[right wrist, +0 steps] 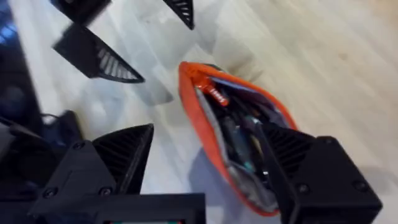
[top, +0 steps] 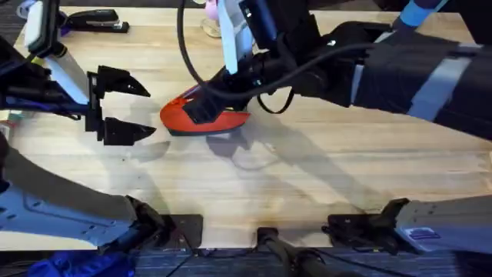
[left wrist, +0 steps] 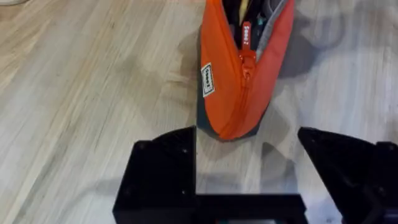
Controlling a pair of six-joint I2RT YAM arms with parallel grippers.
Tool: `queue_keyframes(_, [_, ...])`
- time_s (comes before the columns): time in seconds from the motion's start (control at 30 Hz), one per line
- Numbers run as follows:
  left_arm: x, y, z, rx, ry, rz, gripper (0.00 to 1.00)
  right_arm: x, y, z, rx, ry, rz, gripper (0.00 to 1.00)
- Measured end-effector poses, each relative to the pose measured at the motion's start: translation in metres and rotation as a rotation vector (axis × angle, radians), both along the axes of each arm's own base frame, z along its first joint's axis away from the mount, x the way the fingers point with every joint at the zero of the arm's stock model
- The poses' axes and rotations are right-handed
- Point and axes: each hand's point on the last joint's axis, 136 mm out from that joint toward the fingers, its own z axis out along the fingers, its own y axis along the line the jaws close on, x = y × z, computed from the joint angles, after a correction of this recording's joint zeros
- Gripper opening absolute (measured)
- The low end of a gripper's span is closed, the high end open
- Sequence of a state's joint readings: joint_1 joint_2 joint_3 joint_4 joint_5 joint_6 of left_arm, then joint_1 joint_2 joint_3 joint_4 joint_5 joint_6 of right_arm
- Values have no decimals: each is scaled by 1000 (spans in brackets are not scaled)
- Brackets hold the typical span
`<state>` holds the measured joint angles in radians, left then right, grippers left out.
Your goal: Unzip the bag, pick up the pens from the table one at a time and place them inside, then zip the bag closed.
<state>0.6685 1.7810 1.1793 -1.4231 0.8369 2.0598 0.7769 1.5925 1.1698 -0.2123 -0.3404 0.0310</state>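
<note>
1. Two grippers flank the bag, which sits on the table a little left of centre and toward the far side.
2. Left gripper hovers just left of the bag with fingers spread wide and holding nothing; from its wrist view the bag's closed end points between its fingers.
3. Right gripper hangs low over the bag from the right, fingers also wide and empty, one finger over the open mouth.
4. No pens lie loose on the visible table; dark slim shapes show inside the bag's mouth in the right wrist view, though I cannot tell them apart.
5. Judging from that, loading looks done and the closing step is in hand.
6. Next move likely calls for one gripper to pin the bag's closed end while the other pinches the small pull and draws it along the zip toward the open end.
7. Bag's look: orange fabric with a dark lower part, a small label on its side, lying narrow with the zip uppermost.
8. Zip is shut near the left end and gaping at the right end, grey lining showing.
</note>
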Motion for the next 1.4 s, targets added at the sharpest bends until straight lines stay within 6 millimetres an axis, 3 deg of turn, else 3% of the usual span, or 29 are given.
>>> queue_keyframes(0.33, [5, -1, -3, -32, -5, 14, 993, -8, 5, 3, 78, 200, -96, 997])
queue_keyframes(0.83, [5, -1, -3, -32, -5, 14, 994, -7, 8, 5, 117, 275, -150, 997])
queue_keyframes(1.13, [5, -1, -3, -32, -5, 14, 993, 2, 18, -28, 99, 352, -195, 996])
queue_keyframes(1.4, [5, -1, -3, -32, -5, 14, 994, 13, 28, -44, 130, 406, -244, 997])
